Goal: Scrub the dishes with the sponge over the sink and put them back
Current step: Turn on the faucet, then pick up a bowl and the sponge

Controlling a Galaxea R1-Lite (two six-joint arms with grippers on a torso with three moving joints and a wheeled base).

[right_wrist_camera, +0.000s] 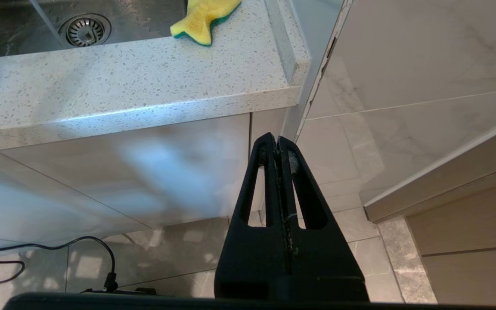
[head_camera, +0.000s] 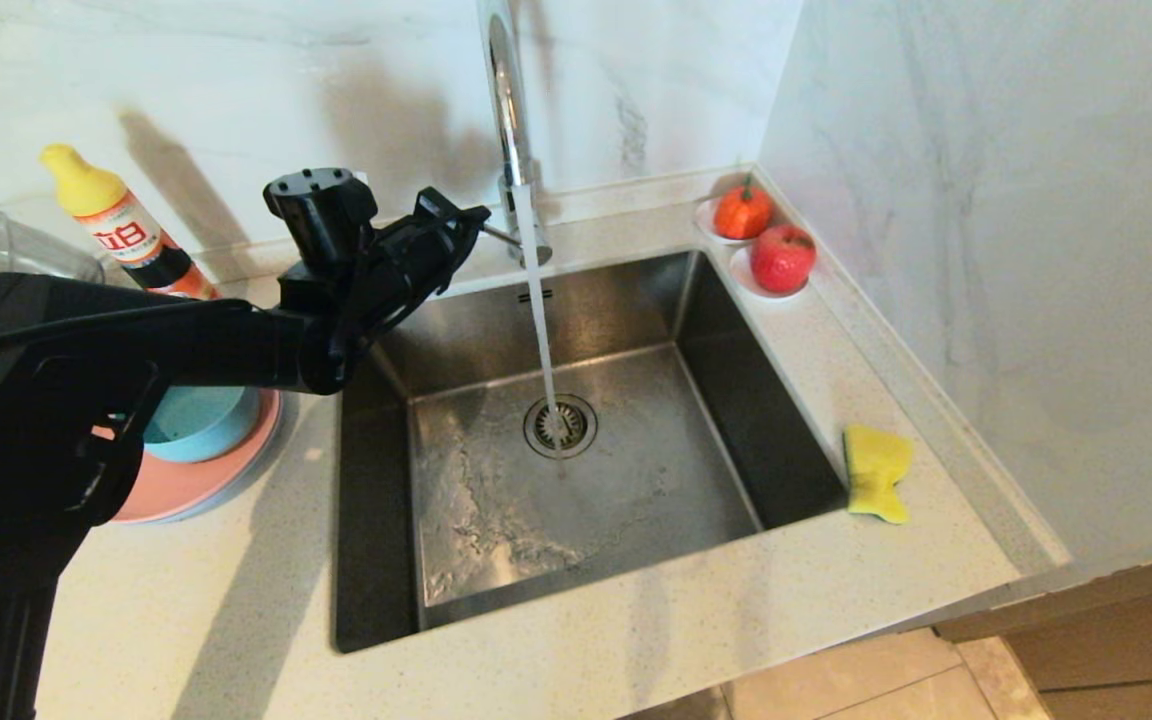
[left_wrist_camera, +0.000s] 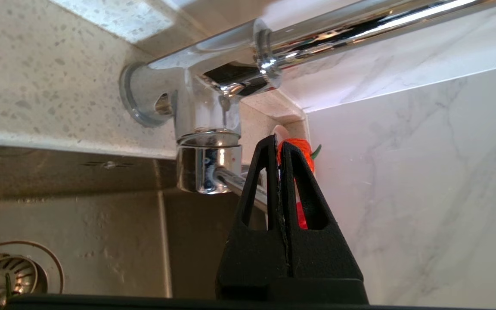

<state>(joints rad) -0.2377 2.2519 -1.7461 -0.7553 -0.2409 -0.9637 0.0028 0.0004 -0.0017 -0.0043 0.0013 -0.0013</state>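
Tap running, dishes not yet picked up

The left gripper (head_camera: 471, 222), fingers pressed together and holding nothing, is hovering by the faucet (head_camera: 506, 110) lever at upper centre while water is pouring into the sink (head_camera: 576, 480). The bowl (head_camera: 198, 420) and plate (head_camera: 186, 485) are waiting at left on the bench (head_camera: 236, 620), the sponge (head_camera: 876, 472) at right. Next likely calls for reaching back to grasp a dish. The right gripper (right_wrist_camera: 278, 142) is hanging low, likewise pressed together.
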